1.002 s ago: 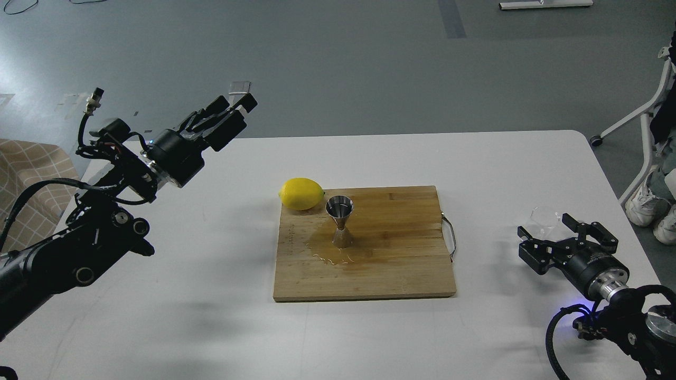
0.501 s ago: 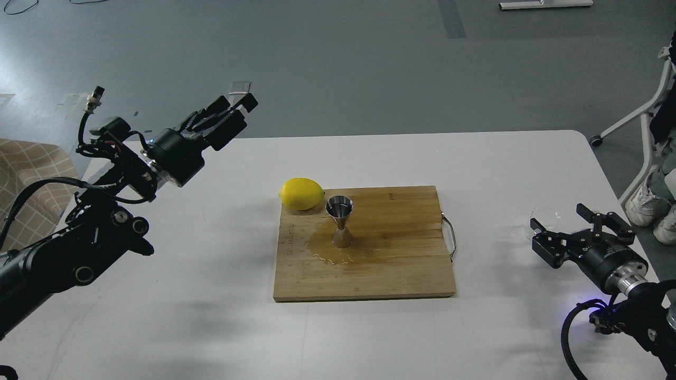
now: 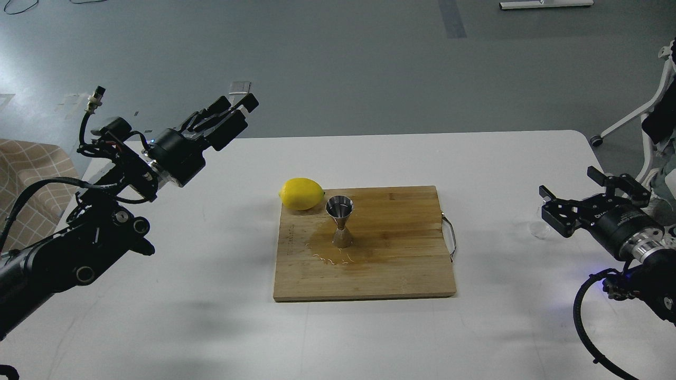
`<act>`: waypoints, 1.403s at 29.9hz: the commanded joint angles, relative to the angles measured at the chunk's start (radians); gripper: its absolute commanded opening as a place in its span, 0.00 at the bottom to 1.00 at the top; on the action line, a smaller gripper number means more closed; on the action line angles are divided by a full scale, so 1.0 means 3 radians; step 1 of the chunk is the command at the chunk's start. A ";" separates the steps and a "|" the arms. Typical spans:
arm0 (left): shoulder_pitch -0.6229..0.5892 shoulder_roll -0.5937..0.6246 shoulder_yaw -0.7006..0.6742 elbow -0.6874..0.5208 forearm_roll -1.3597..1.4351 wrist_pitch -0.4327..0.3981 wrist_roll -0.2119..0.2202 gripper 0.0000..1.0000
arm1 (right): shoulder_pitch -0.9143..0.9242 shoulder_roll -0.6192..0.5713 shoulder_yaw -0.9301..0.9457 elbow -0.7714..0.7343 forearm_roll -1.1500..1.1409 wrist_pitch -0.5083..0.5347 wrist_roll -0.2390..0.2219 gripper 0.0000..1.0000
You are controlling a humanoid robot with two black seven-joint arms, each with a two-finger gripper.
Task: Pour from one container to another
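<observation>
The jigger (image 3: 340,221) stands upright on the cutting board (image 3: 391,269), just right of the lemon (image 3: 301,193), with a wet patch (image 3: 338,254) around its foot. Well right of the board, the glass cup (image 3: 538,226) sits on the white table (image 3: 222,327) — partly hidden behind the right gripper (image 3: 575,191), whose fingers are spread and empty. The left gripper (image 3: 240,107) hovers far left of the board; its fingers are spread wide, holding nothing.
</observation>
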 commanded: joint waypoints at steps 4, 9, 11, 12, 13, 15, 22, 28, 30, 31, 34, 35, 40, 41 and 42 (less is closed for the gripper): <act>-0.0022 0.0008 -0.0010 0.0002 0.0000 -0.0020 0.0000 0.98 | 0.0479 -0.0427 -0.0245 -0.0019 -0.0056 0.0012 0.0011 0.98; -0.0017 -0.0002 -0.0025 0.0002 0.0000 -0.0015 0.0000 0.98 | 0.1001 -0.0810 -0.0680 -0.0039 -0.0199 0.0028 0.0016 0.99; -0.0017 -0.0002 -0.0036 0.0002 -0.0005 -0.0015 0.0000 0.98 | 0.1175 -0.0908 -0.0843 -0.0039 -0.0388 0.0048 0.0016 0.99; -0.0017 -0.0002 -0.0036 -0.0003 -0.0005 -0.0020 0.0000 0.98 | 0.1236 -0.0928 -0.0894 -0.0039 -0.0465 0.0053 0.0016 0.99; -0.0017 -0.0007 -0.0036 -0.0003 -0.0030 -0.0020 0.0000 0.98 | 0.1353 -0.0964 -0.0991 -0.0044 -0.0638 0.0058 0.0026 0.99; -0.0032 -0.0017 -0.0036 0.0002 -0.0178 -0.0020 0.0000 0.98 | 0.1543 -0.0974 -0.1140 -0.0105 -0.0915 0.0058 0.0046 0.99; -0.0277 -0.0027 -0.0036 0.0119 -0.1419 -0.0168 0.0018 0.98 | 0.2187 -0.0714 -0.1381 -0.0473 -0.1508 0.0058 0.0057 1.00; -0.0502 -0.0155 -0.0041 0.0507 -0.2518 -0.0622 0.0023 0.98 | 0.2560 -0.0214 -0.1381 -0.0918 -0.1876 0.0181 0.0067 1.00; -0.0533 -0.0181 -0.0041 0.0630 -0.2801 -0.0756 0.0023 0.98 | 0.2617 -0.0136 -0.1386 -0.0995 -0.1887 0.0263 0.0103 1.00; -0.0579 -0.0201 -0.0041 0.0757 -0.3080 -0.0858 0.0023 0.98 | 0.2653 -0.0055 -0.1386 -0.1066 -0.1892 0.0349 0.0153 1.00; -0.0696 -0.0288 -0.0041 0.1120 -0.3644 -0.1022 0.0028 0.98 | 0.2734 0.0165 -0.1386 -0.1230 -0.1897 0.0508 0.0271 1.00; -0.0712 -0.0314 -0.0041 0.1192 -0.3717 -0.1058 0.0039 0.98 | 0.2755 0.0206 -0.1386 -0.1261 -0.1897 0.0519 0.0282 1.00; -0.0758 -0.0538 -0.0142 0.1663 -0.4059 -0.1482 0.0172 0.98 | 0.2786 0.0488 -0.1386 -0.1379 -0.1897 0.0539 0.0327 1.00; -0.0758 -0.0549 -0.0189 0.1704 -0.4100 -0.1544 0.0177 0.98 | 0.2786 0.0508 -0.1391 -0.1379 -0.1897 0.0544 0.0348 1.00; -0.0753 -0.0564 -0.0255 0.1786 -0.4146 -0.1630 0.0182 0.98 | 0.2781 0.0549 -0.1386 -0.1384 -0.1897 0.0549 0.0404 1.00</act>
